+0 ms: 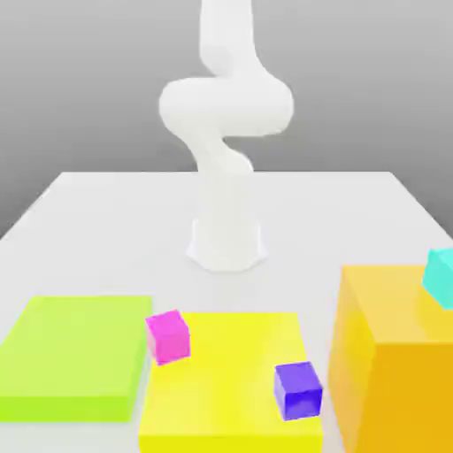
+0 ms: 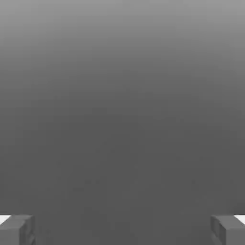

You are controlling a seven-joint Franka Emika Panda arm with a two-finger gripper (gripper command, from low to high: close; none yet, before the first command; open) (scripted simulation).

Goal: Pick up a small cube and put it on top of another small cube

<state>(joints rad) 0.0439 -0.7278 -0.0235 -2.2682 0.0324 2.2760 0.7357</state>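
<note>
Tool (image 2: 122, 229) spread wide, held nothing; grey fingertips (image 2: 16, 229) far apart, blank grey between. White arm (image 1: 223, 133) stood upright mid-worktop (image 1: 106, 212), well back from blocks. Small cube (image 1: 440, 276), cyan, sat atop orange block (image 1: 389, 363) at exterior view's right edge. Magenta cube (image 1: 168, 336) at yellow slab (image 1: 221, 389) corner, beside green slab (image 1: 75, 354); purple cube (image 1: 297, 390) near slab's right edge. White worktop, grey backdrop.

Two dark grey fingertips (image 2: 18, 229) of the gripper (image 2: 122, 230) are being shown at opposite edges of the hand view, held wide apart with nothing between them. A small white patch is being seen at the outer edge of each. Behind them, a plain grey backdrop, shading darker toward the fingertips, is being displayed.
</note>
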